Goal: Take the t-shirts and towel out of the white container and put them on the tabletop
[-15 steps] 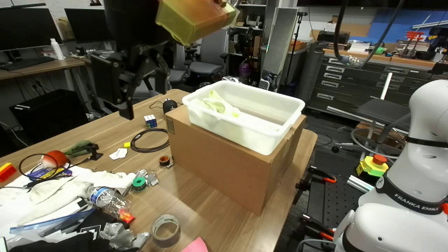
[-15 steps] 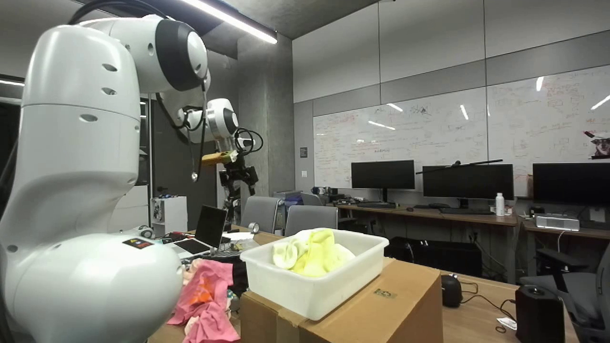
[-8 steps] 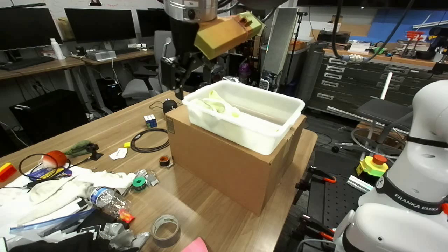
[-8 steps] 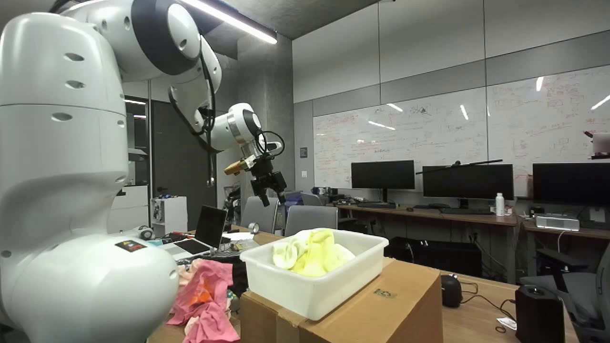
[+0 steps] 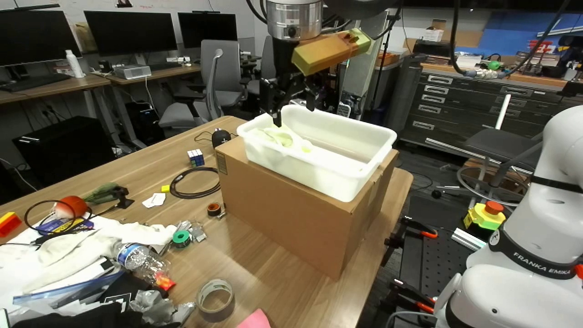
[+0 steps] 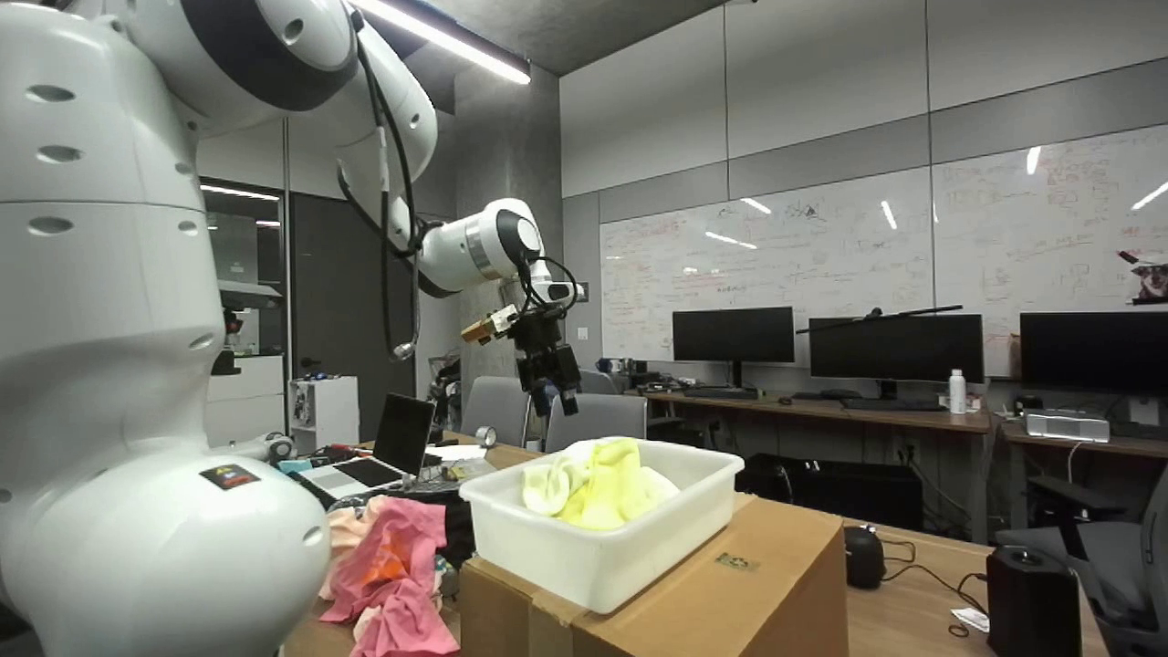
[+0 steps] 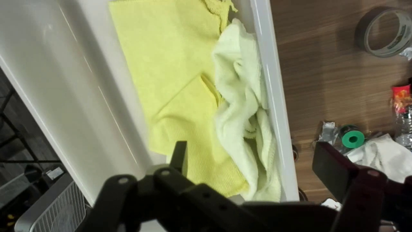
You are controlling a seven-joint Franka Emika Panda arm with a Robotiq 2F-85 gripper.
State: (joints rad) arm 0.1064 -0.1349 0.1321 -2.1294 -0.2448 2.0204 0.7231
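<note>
Yellow towel [image 7: 170, 58] lies w/ pale-green cloth [image 7: 233, 124] in white tub [image 6: 538, 552] atop cardboard box [image 5: 282, 228], prob. for reach; gripper [image 7: 252, 161] higher, jaws spread wide & empty, presumably pre-grasp.

The end effector [image 5: 294, 112] (jaws apart) points downward.

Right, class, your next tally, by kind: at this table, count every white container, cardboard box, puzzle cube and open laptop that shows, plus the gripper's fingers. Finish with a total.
White container: 1
Cardboard box: 1
Puzzle cube: 1
Open laptop: 1
Gripper fingers: 2
Total: 6
</note>
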